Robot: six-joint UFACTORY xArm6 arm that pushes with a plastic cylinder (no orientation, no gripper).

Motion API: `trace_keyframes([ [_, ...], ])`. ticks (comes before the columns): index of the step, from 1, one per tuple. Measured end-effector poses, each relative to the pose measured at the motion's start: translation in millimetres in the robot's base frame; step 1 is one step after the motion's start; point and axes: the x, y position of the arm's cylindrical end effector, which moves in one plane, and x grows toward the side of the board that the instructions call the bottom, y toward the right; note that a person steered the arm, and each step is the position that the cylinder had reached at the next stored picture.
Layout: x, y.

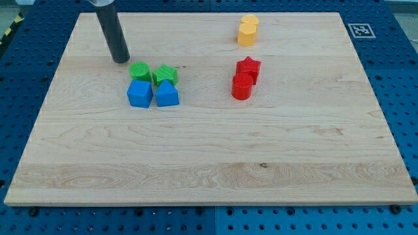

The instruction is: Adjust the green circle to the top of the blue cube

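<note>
The green circle [139, 70] sits on the wooden board at the view's upper left, touching the top edge of the blue cube [139, 94]. A green star [165, 74] lies just right of the circle, above a second blue block [166, 95] with a pointed top. My tip [121, 60] rests on the board just up and left of the green circle, a small gap apart from it. The dark rod rises from it toward the view's top.
A red star [249, 67] and a red cylinder [241, 86] touch each other right of centre. Two yellow blocks [247, 31] sit together near the view's top. The wooden board [209, 170] lies on a blue perforated table.
</note>
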Motion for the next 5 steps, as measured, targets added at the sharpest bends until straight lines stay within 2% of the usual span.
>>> trace_keyframes([
  [5,31,12],
])
